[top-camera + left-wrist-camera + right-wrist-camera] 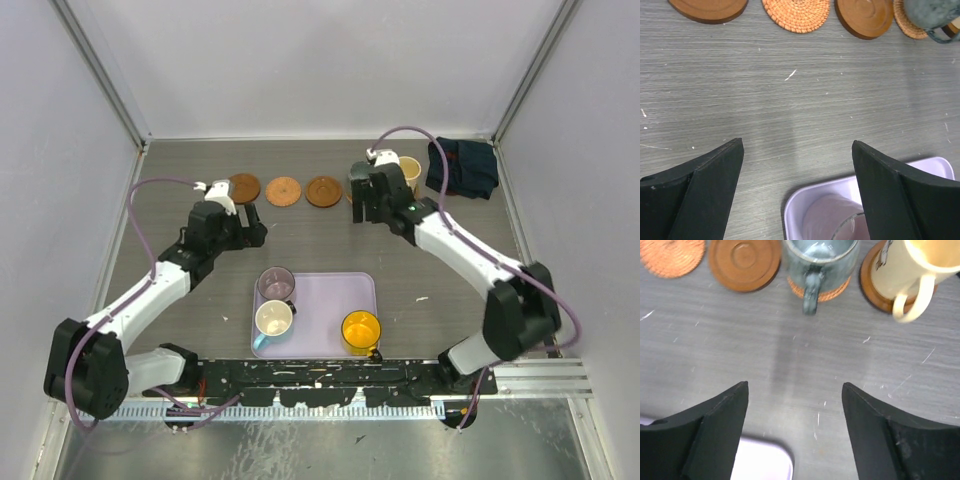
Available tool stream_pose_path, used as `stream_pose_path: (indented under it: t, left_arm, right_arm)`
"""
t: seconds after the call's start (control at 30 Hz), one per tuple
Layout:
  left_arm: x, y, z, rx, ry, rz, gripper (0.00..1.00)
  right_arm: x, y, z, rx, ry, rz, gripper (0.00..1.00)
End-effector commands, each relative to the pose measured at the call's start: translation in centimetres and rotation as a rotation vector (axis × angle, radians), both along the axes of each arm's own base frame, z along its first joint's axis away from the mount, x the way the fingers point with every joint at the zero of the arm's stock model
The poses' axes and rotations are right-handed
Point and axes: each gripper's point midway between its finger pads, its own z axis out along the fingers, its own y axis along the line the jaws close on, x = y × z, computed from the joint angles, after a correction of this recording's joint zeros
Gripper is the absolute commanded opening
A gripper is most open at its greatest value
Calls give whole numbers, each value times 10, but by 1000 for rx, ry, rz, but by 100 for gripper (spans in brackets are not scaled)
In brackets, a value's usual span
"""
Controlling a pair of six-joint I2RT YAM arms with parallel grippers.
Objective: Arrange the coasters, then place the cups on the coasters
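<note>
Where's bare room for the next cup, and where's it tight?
Free: three empty coasters at the row's left; bare table between row and tray. Tight: row's right end, with grey-teal mug, cream mug, right gripper, cloth.

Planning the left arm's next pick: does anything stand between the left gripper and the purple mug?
Nothing visible does. The left gripper hangs open over the table; the purple mug sits in the lavender tray just beside it.
</note>
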Motion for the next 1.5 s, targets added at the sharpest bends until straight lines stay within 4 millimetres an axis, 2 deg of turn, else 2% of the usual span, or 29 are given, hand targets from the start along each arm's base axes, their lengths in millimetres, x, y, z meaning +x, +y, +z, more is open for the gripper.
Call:
stream_pose_path:
  t: [0.0, 0.17, 0.27, 0.43, 0.6, 0.73, 0.93, 1.0, 1.2, 1.47]
  left_arm:
    - [-16, -8, 9, -38, -1, -72, 91]
    - [-40, -13, 4, -55, 27, -106, 91]
    - [-52, -19, 6, -59, 19, -129, 91]
    - [-76, -30, 3, -39, 56, -179, 91]
    - [-95, -35, -9, -17, 91, -199, 91]
    - [-105, -34, -21, -4, 125, -199, 91]
    - [-111, -33, -29, 6, 143, -198, 88]
    - [-111, -33, -30, 5, 145, -199, 84]
    - [-109, -39, -36, -3, 154, -205, 80]
    - [-103, -51, -43, -12, 164, -229, 71]
  right_arm:
    - [-56, 7, 13, 117, 47, 129, 82]
    - [-121, 8, 2, 124, 124, 214, 79]
    - [-149, 13, 1, 95, 143, 254, 76]
    - [-191, 23, -4, 34, 197, 317, 73]
    - [-222, 32, -11, 34, 251, 370, 70]
    - [-238, 31, -24, 28, 294, 376, 62]
    - [-251, 26, -35, 22, 333, 375, 54]
    - [-254, 25, -39, 17, 346, 373, 50]
    - [-258, 26, -49, 10, 373, 373, 37]
    - [-260, 33, -61, 3, 397, 391, 32]
